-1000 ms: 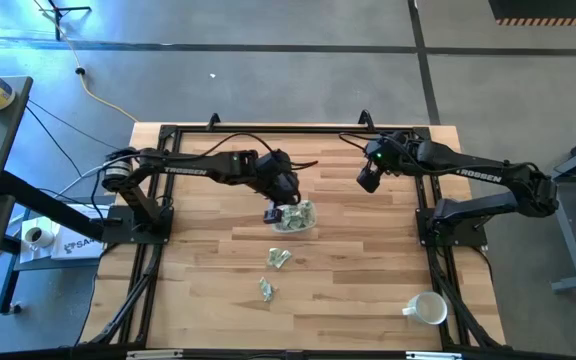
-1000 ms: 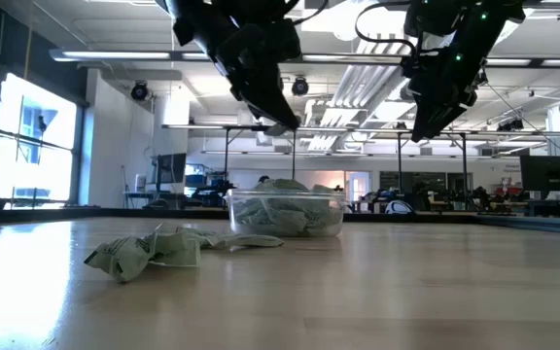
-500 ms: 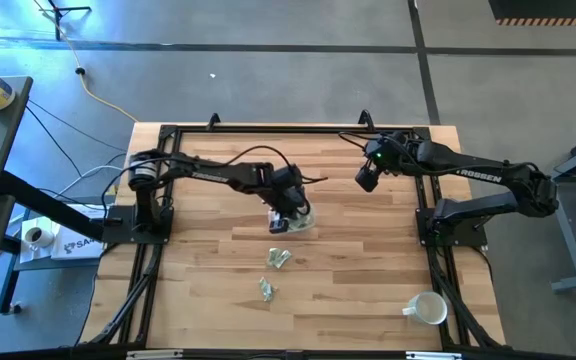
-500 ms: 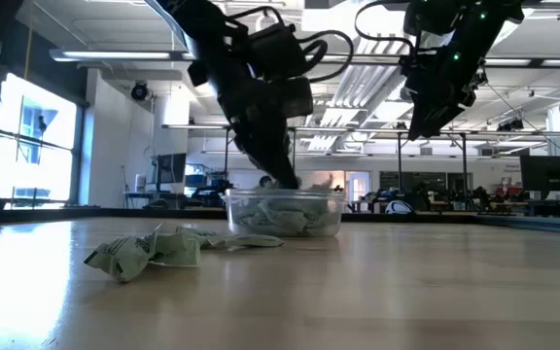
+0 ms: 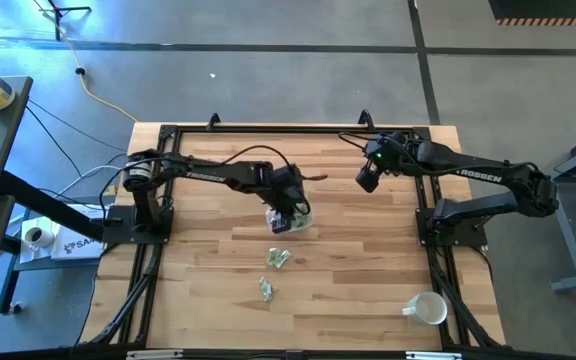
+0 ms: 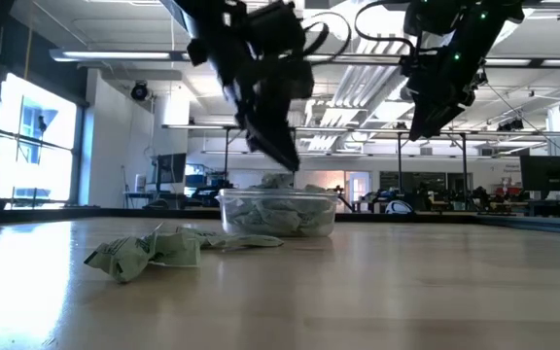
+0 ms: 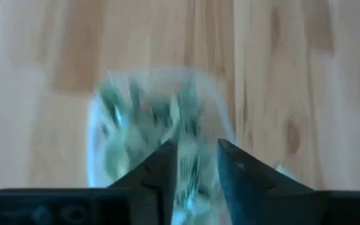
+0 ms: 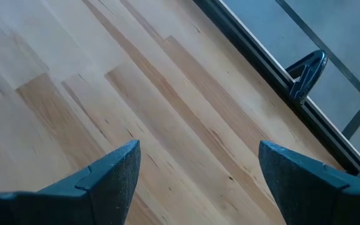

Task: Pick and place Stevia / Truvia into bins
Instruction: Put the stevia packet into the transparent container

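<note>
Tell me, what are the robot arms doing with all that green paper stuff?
The robot is sorting little green sweetener packets into a clear plastic container on the wooden table. The left end effector hangs right above the container, which already holds many packets. Its fingers are a little apart with nothing between them. A few packets lie loose on the table nearer the front. The right end effector waits wide open, in the air off to the side.

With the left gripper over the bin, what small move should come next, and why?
Probably swing the left gripper toward the loose packets on the table. It hangs just above the bin, fingers slightly apart with no packet seen between them, and packets lie outside. The right gripper waits aloft.
</note>
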`<state>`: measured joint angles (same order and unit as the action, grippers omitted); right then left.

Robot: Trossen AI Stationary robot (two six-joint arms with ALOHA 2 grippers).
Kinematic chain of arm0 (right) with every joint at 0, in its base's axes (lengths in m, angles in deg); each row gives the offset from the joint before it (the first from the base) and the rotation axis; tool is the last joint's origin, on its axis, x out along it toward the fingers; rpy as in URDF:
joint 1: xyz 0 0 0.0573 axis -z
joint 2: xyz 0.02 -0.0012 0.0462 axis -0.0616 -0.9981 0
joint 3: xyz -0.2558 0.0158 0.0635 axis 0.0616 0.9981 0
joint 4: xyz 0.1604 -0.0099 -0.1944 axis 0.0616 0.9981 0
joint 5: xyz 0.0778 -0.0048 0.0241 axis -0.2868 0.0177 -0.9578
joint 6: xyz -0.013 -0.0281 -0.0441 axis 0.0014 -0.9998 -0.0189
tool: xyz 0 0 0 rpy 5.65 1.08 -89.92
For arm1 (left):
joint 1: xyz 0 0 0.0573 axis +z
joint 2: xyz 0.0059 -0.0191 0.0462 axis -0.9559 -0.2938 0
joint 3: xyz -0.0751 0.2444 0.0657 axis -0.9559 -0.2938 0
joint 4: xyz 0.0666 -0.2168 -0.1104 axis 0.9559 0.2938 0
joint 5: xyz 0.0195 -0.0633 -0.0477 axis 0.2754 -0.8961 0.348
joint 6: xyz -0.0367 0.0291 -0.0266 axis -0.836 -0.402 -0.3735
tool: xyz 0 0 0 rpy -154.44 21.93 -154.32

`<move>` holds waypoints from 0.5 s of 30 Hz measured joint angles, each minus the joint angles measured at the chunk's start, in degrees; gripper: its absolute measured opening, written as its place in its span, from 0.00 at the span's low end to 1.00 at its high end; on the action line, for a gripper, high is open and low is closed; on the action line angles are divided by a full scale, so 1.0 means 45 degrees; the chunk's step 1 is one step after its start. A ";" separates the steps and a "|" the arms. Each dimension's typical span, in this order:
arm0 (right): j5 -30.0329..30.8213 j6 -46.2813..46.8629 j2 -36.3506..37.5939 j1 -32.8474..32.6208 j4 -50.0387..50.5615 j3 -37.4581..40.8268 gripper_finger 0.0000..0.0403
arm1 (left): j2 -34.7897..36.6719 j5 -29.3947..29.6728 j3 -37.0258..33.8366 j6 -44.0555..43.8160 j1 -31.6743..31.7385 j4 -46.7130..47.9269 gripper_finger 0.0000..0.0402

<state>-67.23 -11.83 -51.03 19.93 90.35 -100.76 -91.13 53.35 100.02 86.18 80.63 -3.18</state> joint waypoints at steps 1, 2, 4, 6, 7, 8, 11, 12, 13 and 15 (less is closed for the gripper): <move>0.0008 -0.0065 0.0000 0.0000 0.0011 0.0001 0.78 | 0.0114 0.0094 0.0156 -0.0002 -0.0040 -0.0038 0.38; -0.0001 -0.0105 0.0000 0.0000 0.0043 0.0001 0.78 | 0.0249 0.0246 0.0288 0.0004 -0.0052 0.0120 0.41; -0.0018 -0.0239 0.0000 0.0000 0.0063 0.0000 0.78 | 0.0347 0.0390 0.0627 -0.0005 -0.0057 0.0665 0.46; -0.0067 -0.0427 0.0000 0.0000 0.0116 0.0000 0.78 | 0.0368 0.0381 0.1028 -0.0159 -0.0062 0.1611 0.50; -0.0094 -0.0493 0.0000 0.0000 0.0140 0.0000 0.78 | 0.0396 0.0203 0.1237 -0.0387 -0.0080 0.2277 0.52; -0.0161 -0.0608 0.0000 0.0000 0.0181 0.0000 0.78 | 0.0411 -0.0128 0.1465 -0.0646 -0.0132 0.2802 0.53; -0.0341 -0.1034 0.0000 -0.0106 0.0373 0.0000 0.78 | 0.0444 -0.0461 0.1744 -0.0902 -0.0578 0.4387 0.56; -0.0342 -0.1174 0.0000 -0.0184 0.0409 0.0002 0.78 | 0.0437 -0.0462 0.1729 -0.0850 -0.0827 0.4801 0.56; -0.0340 -0.1282 0.0000 -0.0278 0.0455 0.0000 0.78 | 0.0420 -0.0481 0.1694 -0.0756 -0.1099 0.5131 0.56; -0.0348 -0.1346 0.0000 -0.0491 0.0515 0.0000 0.78 | 0.0420 -0.0445 0.1458 -0.0920 -0.1695 0.5443 0.56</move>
<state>-68.80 -17.89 -51.03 17.72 92.67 -100.76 -89.24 51.35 106.59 82.04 73.01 21.31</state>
